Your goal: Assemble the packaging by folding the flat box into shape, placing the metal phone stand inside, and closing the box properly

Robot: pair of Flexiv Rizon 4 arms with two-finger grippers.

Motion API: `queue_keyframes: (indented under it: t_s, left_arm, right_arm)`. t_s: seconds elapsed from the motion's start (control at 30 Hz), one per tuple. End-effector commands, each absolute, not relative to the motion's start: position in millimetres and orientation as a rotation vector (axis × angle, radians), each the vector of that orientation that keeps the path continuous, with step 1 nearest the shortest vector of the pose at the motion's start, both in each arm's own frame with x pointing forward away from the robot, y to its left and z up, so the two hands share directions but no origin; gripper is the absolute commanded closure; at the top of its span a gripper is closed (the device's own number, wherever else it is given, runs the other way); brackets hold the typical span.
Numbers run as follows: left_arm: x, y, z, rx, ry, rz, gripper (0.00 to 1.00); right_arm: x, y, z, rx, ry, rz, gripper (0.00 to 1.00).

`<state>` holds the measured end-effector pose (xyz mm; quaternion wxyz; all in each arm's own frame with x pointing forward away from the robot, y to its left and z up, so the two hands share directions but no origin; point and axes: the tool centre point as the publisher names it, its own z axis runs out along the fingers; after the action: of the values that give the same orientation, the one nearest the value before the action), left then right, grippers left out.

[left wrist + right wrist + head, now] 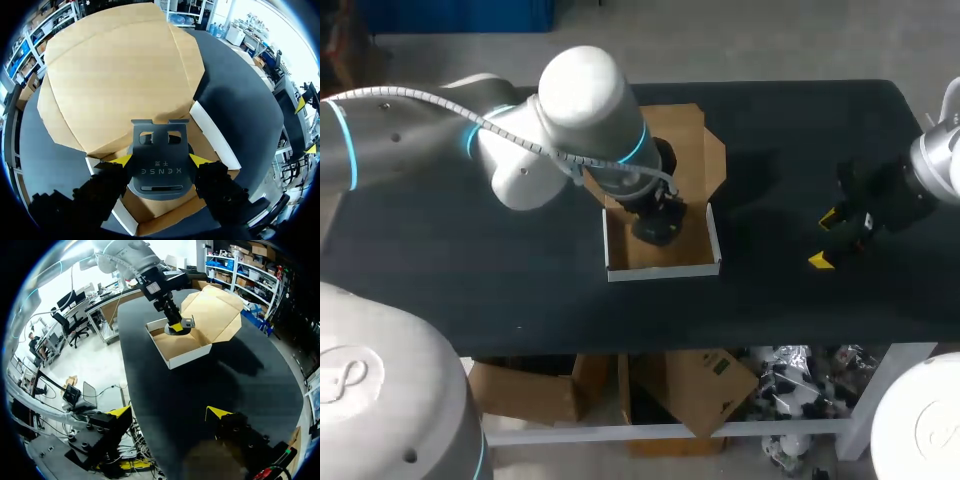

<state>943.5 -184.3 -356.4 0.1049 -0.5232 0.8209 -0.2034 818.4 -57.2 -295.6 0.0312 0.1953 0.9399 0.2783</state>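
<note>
**Squarely over the open box: stand gripped by the left pincer**

Here the dark metal phone stand (pixel 160 165) sits within the walls of the open box (pixel 662 262). Its back plate faces the left wrist camera and its rounded base is toward the tray's floor; whether it touches the floor cannot be told. The box lies near the middle of the desk (pixel 800 130), its lid flap spread open beyond the tray.

The left arm comes in from the left and bends over the box, wrist pointing down into the tray. The right arm stays at the desk's right side, well apart from the box.

The head view hides most of the stand under the left wrist. The left wrist view shows it plainly, with cut-outs in the plate. The right wrist view shows box, stand and left arm from the side.

The left pincer (pixel 161 160) is clenched on the stand, one yellow tip pressing each side edge. The right pincer (pixel 168 412) is spread wide over bare desk, holding nothing.
</note>
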Motion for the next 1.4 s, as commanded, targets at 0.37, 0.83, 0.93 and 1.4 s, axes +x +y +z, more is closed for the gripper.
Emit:
queue_keyframes:
  t_s: [0.37, 0.83, 0.93, 1.4]
  left_arm:
    - [936, -183, -382, -1.514, 2.487, -0.594, 1.0]
    - [938, -186, -393, -1.488, 2.498, -0.581, 1.0]
    - [938, -188, -394, -1.481, 2.502, -0.576, 0.85]
    - [941, -190, -394, -1.48, 2.486, -0.552, 0.0]
  right_arm:
    - [817, -58, -295, 0.6, 2.894, 0.862, 0.0]
    - [817, -58, -295, 0.6, 2.894, 0.862, 0.0]
    - [817, -58, -295, 0.6, 2.894, 0.862, 0.0]
    - [817, -58, -295, 0.6, 2.894, 0.862, 0.0]
